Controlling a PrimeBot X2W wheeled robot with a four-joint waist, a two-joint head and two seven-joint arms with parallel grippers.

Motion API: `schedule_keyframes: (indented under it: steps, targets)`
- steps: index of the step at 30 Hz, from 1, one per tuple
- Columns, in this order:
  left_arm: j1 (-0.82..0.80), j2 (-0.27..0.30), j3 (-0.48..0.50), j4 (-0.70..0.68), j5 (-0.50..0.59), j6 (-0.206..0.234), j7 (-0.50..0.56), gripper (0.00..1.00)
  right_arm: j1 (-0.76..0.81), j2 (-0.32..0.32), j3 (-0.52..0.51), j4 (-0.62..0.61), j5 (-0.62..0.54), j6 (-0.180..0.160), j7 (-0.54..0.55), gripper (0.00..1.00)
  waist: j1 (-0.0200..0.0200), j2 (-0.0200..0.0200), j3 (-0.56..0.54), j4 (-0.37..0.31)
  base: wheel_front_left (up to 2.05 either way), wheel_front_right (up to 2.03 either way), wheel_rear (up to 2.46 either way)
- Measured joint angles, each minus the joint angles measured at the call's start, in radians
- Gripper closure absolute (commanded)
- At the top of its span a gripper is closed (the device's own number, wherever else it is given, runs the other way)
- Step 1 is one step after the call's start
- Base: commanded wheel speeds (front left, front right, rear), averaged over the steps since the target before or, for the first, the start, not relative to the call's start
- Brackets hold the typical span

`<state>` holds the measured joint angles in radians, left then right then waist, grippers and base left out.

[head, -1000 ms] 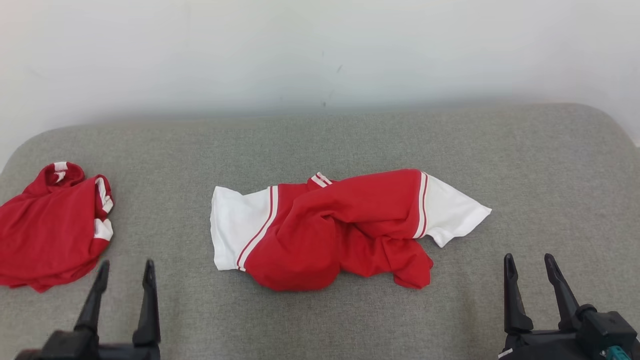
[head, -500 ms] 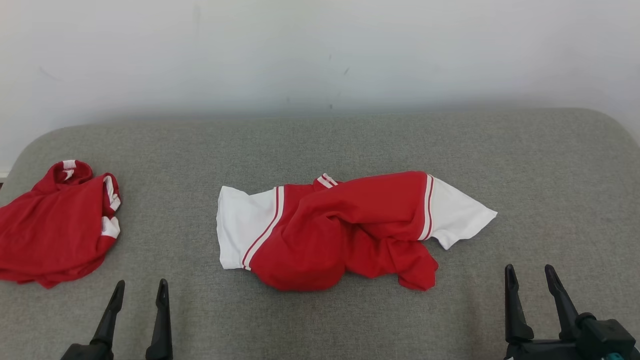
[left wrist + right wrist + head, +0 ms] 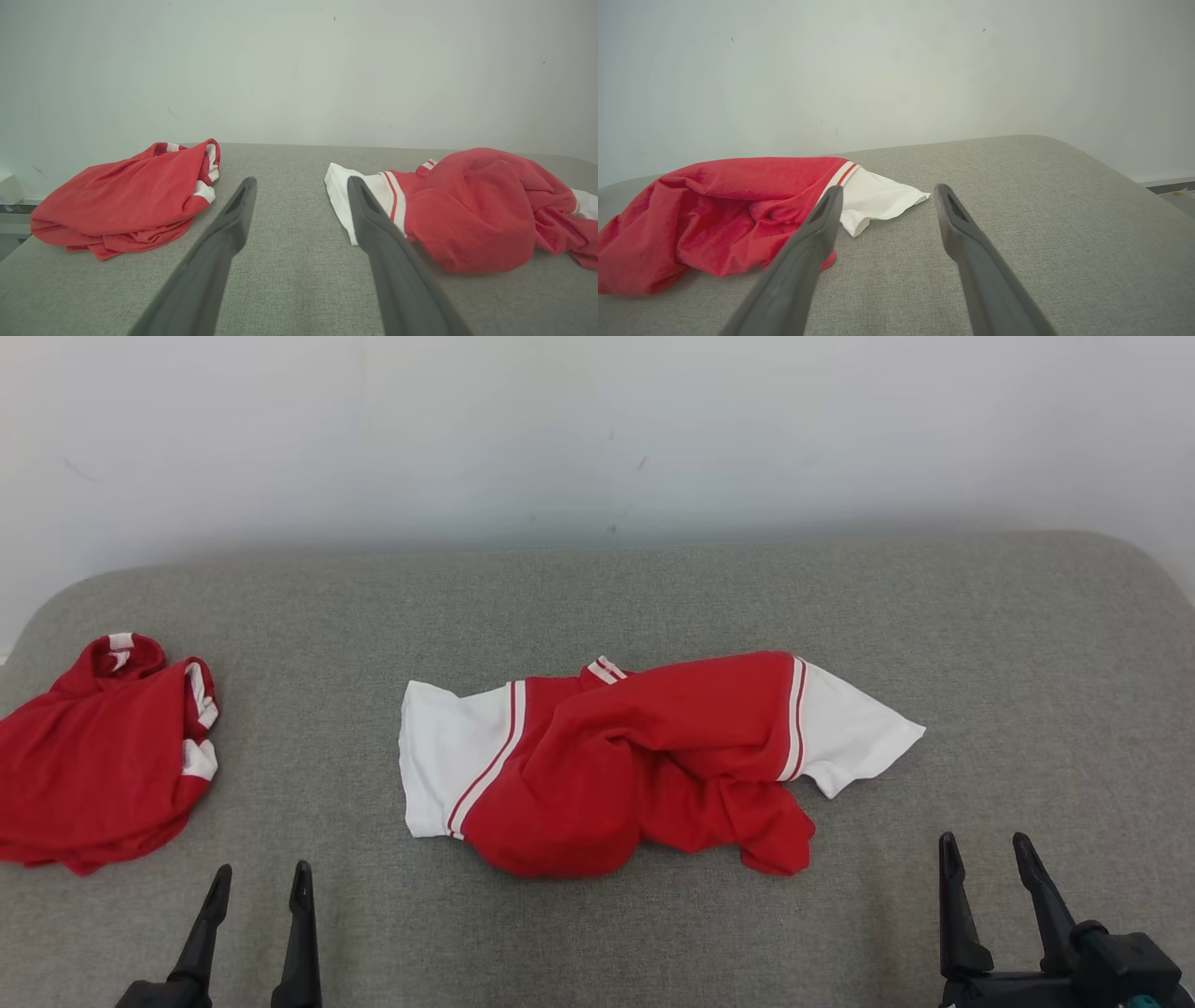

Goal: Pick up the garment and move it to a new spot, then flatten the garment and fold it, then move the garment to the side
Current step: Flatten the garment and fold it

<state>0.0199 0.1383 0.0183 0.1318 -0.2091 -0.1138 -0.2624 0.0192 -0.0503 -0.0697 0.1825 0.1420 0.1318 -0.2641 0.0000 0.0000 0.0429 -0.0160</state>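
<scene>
The garment [image 3: 644, 765], red with white sleeves and thin red stripes, lies crumpled on the grey surface [image 3: 597, 597]. Its body is bunched up and both sleeves stick out to the sides. The left hand [image 3: 261, 870] is to the left of the garment and nearer to the robot, apart from the cloth, with its two fingers spread and nothing between them. The right hand [image 3: 985, 840] is to the right of the garment, also nearer to the robot, released as well and not touching the cloth. A second red garment [image 3: 98, 756] lies in a heap well to the left of the garment. Behind the garment stands a pale wall [image 3: 597, 429].
</scene>
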Motion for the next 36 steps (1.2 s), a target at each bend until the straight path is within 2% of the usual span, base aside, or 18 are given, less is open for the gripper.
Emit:
schedule_keyframes:
  steps: [24,27,36]
  targets:
    - [-0.003,-0.035,0.025,0.017,0.034,-0.011,0.000,0.00,-0.036,-0.004,0.011,0.031,0.006,0.000,0.000,0.00,0.0000,0.0000,0.002,0.003,0.00,0.00,0.00]
    - [-0.009,-0.041,0.017,0.017,0.037,-0.011,0.000,0.00,-0.084,-0.035,0.017,0.070,0.003,0.000,0.000,0.00,0.0000,0.0000,0.008,0.010,0.00,0.00,0.00]
    - [-0.053,-0.054,-0.011,0.015,0.042,-0.016,0.000,0.00,-0.302,-0.149,0.031,0.301,-0.001,0.000,0.063,0.00,0.0001,0.0001,0.055,0.041,0.00,0.00,0.00]
